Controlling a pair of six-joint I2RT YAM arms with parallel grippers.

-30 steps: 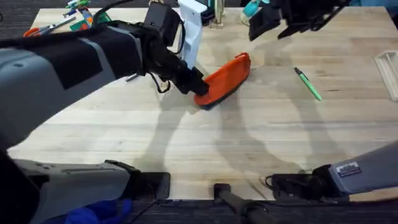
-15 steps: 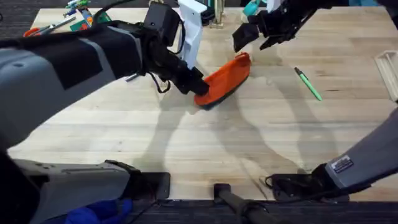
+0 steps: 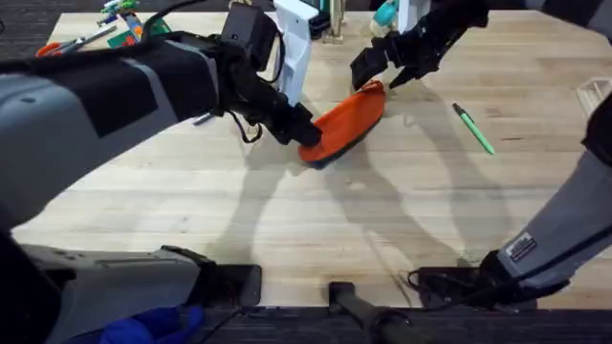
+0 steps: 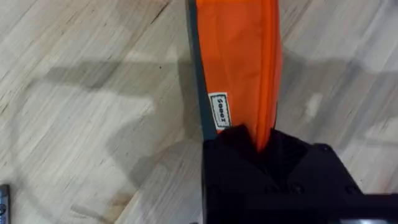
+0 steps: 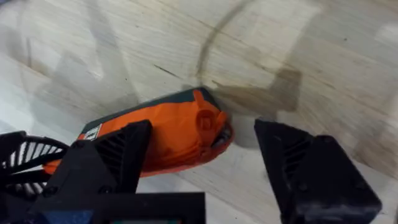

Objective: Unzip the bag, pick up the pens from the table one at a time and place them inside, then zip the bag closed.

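Overhead: left arm reaches in from the lower left across the bench (image 3: 402,220), its pincer (image 3: 298,127) clamped on the near, lower-left end of the bag (image 3: 349,117). Right arm arcs up from the lower right base and comes down at the bag's far end, right pincer (image 3: 382,69) spread wide just above that end, not touching as far as I can tell. Bag lies diagonally near bench centre, orange body up, dark grey base along its lower edge. Green pen (image 3: 473,129) lies flat to the right of the bag, well apart from it and from both pincers. Left wrist view adds detail: black fingers (image 4: 236,140) pinch the orange fabric right at the zipper seam, with a small white label (image 4: 219,111) on the bag's (image 4: 239,56) side just beside the grip and the grey base strip running along one edge. Right wrist view shows the other end: bag (image 5: 161,140) end with the orange zipper pull (image 5: 204,119) sitting between the two open black fingers (image 5: 305,168), gap on either side; zipper looks closed here, though the view is soft. Left gripper's ribbed fingers show at that view's edge. Bench is light butcher-block with plank seams and arm shadows. Along the far edge: scissors and coloured clutter (image 3: 120,24) at the far left corner.
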